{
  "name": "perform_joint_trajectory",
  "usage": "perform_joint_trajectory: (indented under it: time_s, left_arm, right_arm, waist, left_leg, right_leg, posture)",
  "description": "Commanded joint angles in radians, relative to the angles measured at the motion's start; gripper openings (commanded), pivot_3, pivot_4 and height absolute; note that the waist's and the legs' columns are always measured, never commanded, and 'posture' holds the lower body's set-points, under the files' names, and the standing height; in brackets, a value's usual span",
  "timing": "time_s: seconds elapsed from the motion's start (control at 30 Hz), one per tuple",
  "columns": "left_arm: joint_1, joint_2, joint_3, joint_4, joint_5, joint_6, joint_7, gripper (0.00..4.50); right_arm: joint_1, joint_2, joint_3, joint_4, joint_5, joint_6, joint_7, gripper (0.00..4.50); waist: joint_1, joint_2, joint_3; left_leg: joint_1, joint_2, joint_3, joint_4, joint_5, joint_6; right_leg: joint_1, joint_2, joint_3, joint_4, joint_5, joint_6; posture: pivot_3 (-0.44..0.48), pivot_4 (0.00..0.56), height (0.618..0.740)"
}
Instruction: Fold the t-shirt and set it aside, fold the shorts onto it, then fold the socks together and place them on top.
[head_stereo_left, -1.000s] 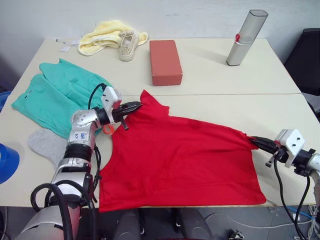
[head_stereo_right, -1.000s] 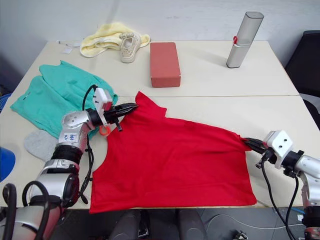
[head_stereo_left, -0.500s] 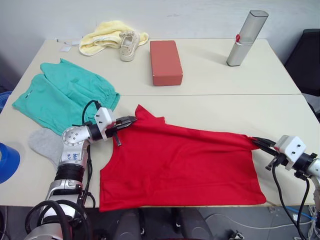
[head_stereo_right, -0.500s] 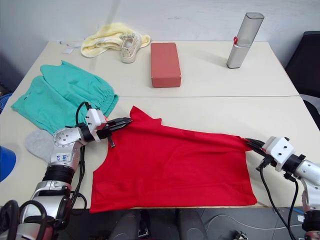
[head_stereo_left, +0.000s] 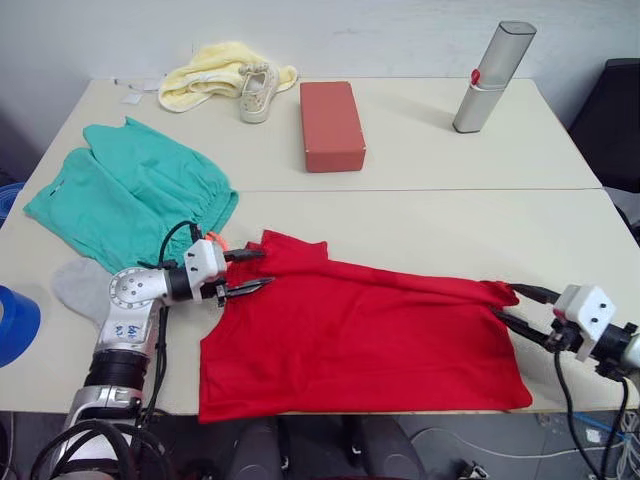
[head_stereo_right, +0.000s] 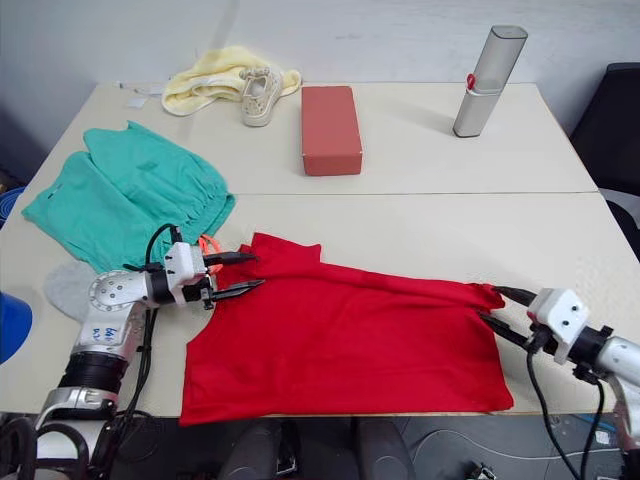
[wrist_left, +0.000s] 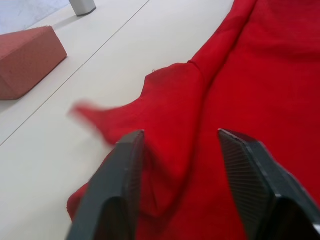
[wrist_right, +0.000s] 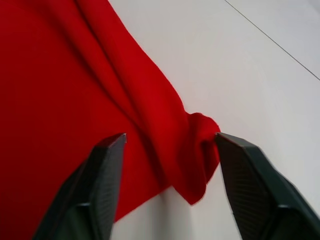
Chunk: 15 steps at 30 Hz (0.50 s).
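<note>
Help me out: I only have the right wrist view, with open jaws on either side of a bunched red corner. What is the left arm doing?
Observer: The left jaws stand open too, at the collar end of the t-shirt, with fabric between them but not clamped.
Operator: Is the shirt lying flat?
Observer: Mostly. A raised ridge runs along its far edge from the collar to your corner, and its near hem reaches the near edge of the table.
Operator: Where are the other garments?
Observer: The shorts lie spread out on the robot's left, beyond the left arm. The socks show as a grey patch nearer the robot.
</note>
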Motion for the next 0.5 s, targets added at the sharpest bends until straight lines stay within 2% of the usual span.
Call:
perform_joint_trajectory:
  time_s: [0.03,0.07,0.17,0.33,0.4,0.5]
  left_arm:
    - [0.005,0.058,0.026,-0.131,-0.084,0.155,-0.030,3.48]
    - [0.001,0.077,0.025,-0.153,-0.098,0.196,-0.043,3.48]
    - [-0.034,0.145,0.008,-0.207,-0.144,0.405,-0.078,3.48]
    - [-0.185,0.172,-0.024,-0.187,-0.170,0.781,-0.007,4.47]
    - [-0.243,0.170,-0.042,-0.164,-0.164,0.904,0.019,4.47]
    - [-0.350,0.168,-0.130,-0.053,-0.080,1.032,0.055,4.47]
  right_arm:
    - [0.016,-0.063,-0.075,-0.102,0.094,0.131,0.052,4.08]
    - [0.013,-0.082,-0.084,-0.114,0.110,0.172,0.065,4.43]
    - [-0.032,-0.150,-0.089,-0.109,0.159,0.316,0.114,4.48]
    - [-0.169,-0.212,-0.012,-0.014,0.140,0.461,0.177,4.50]
    - [-0.215,-0.221,0.030,0.023,0.113,0.484,0.204,4.50]
    - [-0.336,-0.218,0.133,0.104,0.064,0.561,0.225,4.50]
  waist:
    - [0.000,0.000,0.000]
    - [-0.001,0.000,0.000]
    - [0.000,0.000,0.000]
    - [0.004,0.000,0.000]
    - [0.007,0.000,0.000]
    - [0.006,0.000,0.000]
  left_leg:
    - [0.000,0.000,0.000,0.000,0.000,0.000]
    - [0.000,0.000,-0.001,0.000,0.000,0.000]
    - [0.000,0.000,-0.001,0.001,0.000,0.000]
    - [-0.001,-0.001,-0.001,0.003,-0.001,0.001]
    - [-0.002,-0.001,-0.002,0.003,-0.001,0.002]
    - [-0.002,-0.001,-0.001,0.003,-0.002,0.003]
  right_leg:
    - [0.000,0.000,0.000,0.000,0.000,0.000]
    - [0.000,0.000,0.000,0.000,0.000,0.000]
    - [0.000,0.001,0.000,0.000,0.000,0.000]
    - [0.001,0.003,-0.001,0.000,0.000,0.000]
    - [0.000,0.003,-0.001,0.000,0.000,0.000]
    - [0.000,0.003,-0.001,-0.001,0.000,0.000]
  posture:
    - [0.000,0.150,0.740]
    - [0.000,0.150,0.740]
    - [0.000,0.150,0.740]
    - [0.000,0.150,0.740]
    - [0.000,0.150,0.740]
    - [0.000,0.150,0.740]
